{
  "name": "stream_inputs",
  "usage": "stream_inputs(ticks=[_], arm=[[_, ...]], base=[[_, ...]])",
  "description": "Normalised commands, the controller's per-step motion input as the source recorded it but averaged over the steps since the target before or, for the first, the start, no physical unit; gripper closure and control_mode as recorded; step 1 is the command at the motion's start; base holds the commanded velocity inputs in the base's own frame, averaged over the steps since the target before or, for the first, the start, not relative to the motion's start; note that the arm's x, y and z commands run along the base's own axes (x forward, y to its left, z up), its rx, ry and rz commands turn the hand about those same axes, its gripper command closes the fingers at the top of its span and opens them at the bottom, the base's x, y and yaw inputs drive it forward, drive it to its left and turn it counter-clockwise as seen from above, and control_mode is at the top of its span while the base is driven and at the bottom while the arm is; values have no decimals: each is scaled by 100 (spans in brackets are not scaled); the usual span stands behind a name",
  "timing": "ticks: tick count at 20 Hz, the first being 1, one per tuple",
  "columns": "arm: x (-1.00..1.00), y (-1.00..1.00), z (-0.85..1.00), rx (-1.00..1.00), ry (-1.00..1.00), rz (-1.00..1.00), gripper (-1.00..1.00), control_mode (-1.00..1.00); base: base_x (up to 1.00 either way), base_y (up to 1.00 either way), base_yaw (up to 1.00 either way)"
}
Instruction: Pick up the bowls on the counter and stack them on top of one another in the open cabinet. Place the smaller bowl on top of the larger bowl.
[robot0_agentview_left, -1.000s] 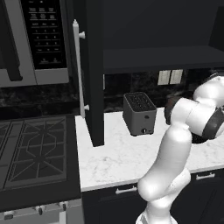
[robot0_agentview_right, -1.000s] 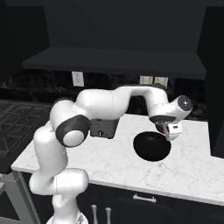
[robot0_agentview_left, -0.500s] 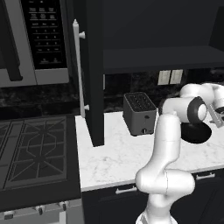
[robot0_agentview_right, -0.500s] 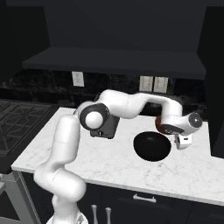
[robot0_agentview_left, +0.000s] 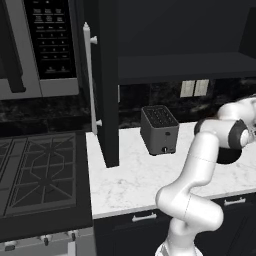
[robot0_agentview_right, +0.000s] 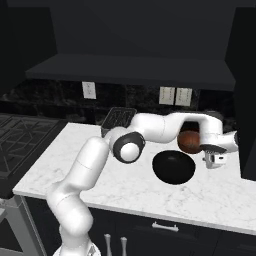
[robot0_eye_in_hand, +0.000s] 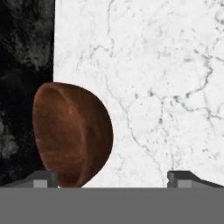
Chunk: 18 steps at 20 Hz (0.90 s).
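Observation:
Two bowls sit on the white marble counter (robot0_agentview_right: 210, 200). The larger bowl (robot0_agentview_right: 173, 167) looks black and lies nearer the front edge. Just behind it to the right is the smaller reddish-brown bowl (robot0_agentview_right: 190, 141). My gripper (robot0_agentview_right: 215, 159) hovers just right of the smaller bowl. In the hand view the smaller bowl (robot0_eye_in_hand: 70, 133) lies by the left fingertip (robot0_eye_in_hand: 43, 177), against the dark backsplash. My gripper (robot0_eye_in_hand: 113, 179) is open, tips wide apart, holding nothing. The cabinet (robot0_agentview_left: 185, 67) above has a dark bare shelf, its doors (robot0_agentview_left: 107, 80) swung open.
A grey slotted toaster (robot0_agentview_left: 160, 130) stands on the counter (robot0_agentview_left: 135, 175) behind my arm. The open left door's silver bar handle (robot0_agentview_left: 90, 75) faces left. A microwave (robot0_agentview_left: 40, 45) hangs over the black gas stove (robot0_agentview_left: 35, 175) at the left. The cabinet's other open door hangs over the counter's right end.
My arm has swung right across the counter. The gripper went from beside the larger bowl's back right edge to the right side of the smaller bowl. Both bowls have stayed put.

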Motion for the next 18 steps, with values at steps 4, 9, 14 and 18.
stream_inputs(ticks=[4,9,14,18], arm=[[48,77,-50,0,0,0,-100,-100],[42,45,-26,0,0,0,-100,-100],[33,12,-23,-1,0,0,-100,-100],[12,0,-8,0,0,0,100,-100]], base=[[0,0,0],[0,0,0],[0,0,0],[0,0,0]])
